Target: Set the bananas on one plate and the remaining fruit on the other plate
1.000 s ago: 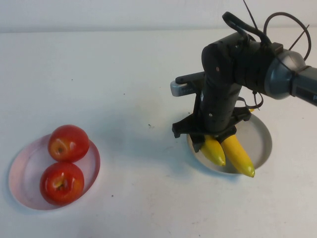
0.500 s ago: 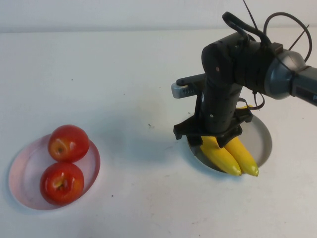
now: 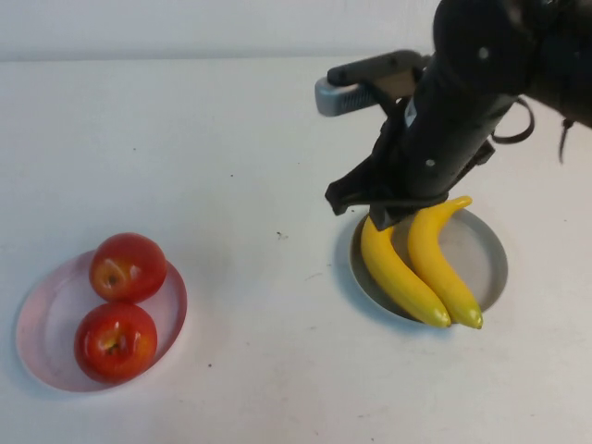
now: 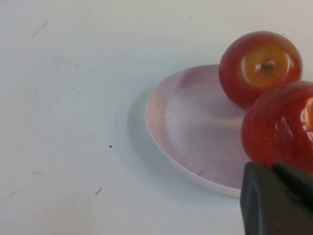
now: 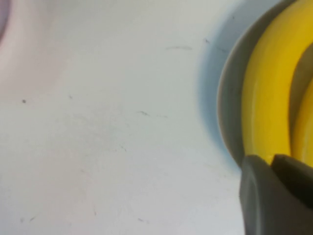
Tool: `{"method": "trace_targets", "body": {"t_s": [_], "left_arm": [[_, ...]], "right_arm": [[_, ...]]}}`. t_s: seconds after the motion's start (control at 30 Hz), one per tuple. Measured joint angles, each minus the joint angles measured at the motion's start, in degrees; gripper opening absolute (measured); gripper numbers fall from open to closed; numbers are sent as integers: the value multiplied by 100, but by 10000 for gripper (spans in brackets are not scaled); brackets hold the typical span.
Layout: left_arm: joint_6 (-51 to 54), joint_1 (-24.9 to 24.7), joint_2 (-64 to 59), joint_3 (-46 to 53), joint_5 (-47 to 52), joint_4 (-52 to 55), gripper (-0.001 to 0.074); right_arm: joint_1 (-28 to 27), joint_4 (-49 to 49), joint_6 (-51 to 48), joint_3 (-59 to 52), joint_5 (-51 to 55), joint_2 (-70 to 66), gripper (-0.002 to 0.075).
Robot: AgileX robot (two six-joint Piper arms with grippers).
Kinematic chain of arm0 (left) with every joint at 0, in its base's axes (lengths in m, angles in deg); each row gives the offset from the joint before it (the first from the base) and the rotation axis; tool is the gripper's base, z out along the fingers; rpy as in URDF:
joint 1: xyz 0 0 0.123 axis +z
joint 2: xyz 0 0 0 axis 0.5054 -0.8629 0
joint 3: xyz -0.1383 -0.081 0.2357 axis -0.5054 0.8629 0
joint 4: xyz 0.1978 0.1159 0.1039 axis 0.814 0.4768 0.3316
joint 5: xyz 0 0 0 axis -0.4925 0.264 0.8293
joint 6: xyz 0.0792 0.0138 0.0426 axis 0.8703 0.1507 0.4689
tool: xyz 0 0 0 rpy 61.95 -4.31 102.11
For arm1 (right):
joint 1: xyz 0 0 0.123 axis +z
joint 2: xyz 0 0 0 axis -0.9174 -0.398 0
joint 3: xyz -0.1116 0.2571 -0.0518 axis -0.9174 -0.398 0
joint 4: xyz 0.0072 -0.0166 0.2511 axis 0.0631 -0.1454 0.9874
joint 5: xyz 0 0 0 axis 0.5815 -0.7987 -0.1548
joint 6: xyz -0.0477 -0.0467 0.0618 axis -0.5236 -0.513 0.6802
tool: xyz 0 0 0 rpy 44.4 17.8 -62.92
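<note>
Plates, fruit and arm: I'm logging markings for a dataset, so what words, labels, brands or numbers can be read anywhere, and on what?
None can be read.
Apples, bananas, pink plate, grey plate: unmarked.
Right gripper, above the bananas: no label visible.
Left gripper, beside the apples: no label visible.

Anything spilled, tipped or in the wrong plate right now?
Nothing stands out. Both bananas lie side by side in the grey plate, tips just over its near rim. Both apples sit in the pink plate. The right gripper hangs above the bananas' far ends; the left gripper is beside the pink plate.
</note>
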Motion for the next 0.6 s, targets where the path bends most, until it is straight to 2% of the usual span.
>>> {"method": "trace_targets", "body": {"t_s": [0.1, 0.23, 0.4, 0.6], "left_arm": [[0, 0, 0, 0, 0, 0, -2], [0, 0, 0, 0, 0, 0, -2], [0, 0, 0, 0, 0, 0, -2], [0, 0, 0, 0, 0, 0, -2]], "right_arm": [[0, 0, -182, -33, 22, 508, 1], [0, 0, -272, -366, 36, 1336, -10], [0, 0, -380, -1336, 102, 2503, -13], [0, 0, -387, -2065, 147, 3247, -15]]}}
